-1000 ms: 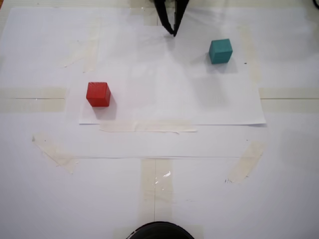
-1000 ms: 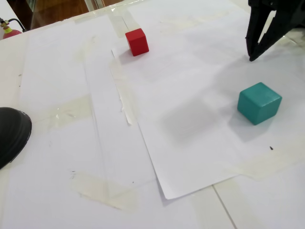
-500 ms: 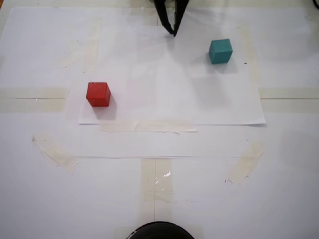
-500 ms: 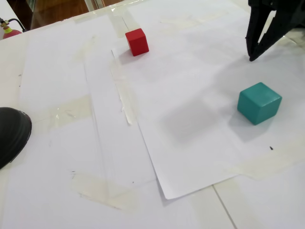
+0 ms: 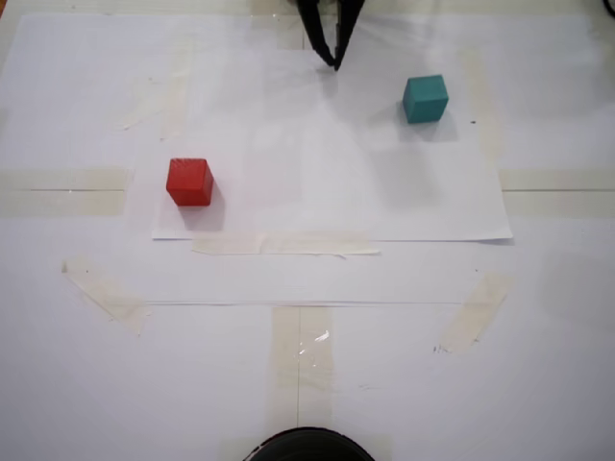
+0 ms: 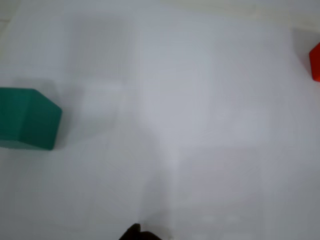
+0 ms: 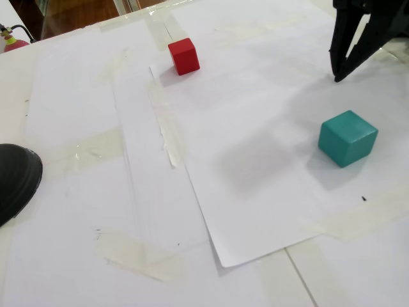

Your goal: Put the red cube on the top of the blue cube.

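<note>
A: Step in hand? 
B: Reach not yet begun, it is judged. One red cube [image 5: 189,181] is seen at 9 o'clock on the bench [image 5: 307,336] in a fixed view, one blue cube [image 5: 425,98] at 2 o'clock, well apart. 
A: Jaws? 
B: Tips together, nothing held, at 12 o'clock. They must be opened and brought over the red cube next.

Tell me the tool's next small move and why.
Probably swing the tool toward the red cube. The tool holds nothing, and the red cube sits on the paper, well apart from the blue cube, so nothing has been picked up yet.
</note>
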Action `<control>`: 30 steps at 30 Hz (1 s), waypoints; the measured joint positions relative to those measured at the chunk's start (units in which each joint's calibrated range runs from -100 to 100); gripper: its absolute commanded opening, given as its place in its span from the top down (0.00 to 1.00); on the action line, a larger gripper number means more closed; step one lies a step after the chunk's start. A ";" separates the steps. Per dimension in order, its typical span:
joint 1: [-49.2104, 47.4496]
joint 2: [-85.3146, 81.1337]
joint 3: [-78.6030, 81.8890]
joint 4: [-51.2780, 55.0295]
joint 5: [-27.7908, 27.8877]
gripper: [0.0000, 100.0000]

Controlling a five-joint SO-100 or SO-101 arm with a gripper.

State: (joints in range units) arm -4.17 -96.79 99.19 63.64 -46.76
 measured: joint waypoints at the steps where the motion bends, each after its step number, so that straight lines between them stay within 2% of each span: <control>1: 0.00 0.00 0.00 0.00 0.00 0.99; 30: 2.12 0.00 0.00 0.00 -0.05 0.99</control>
State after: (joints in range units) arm -2.05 -96.79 99.19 63.64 -46.81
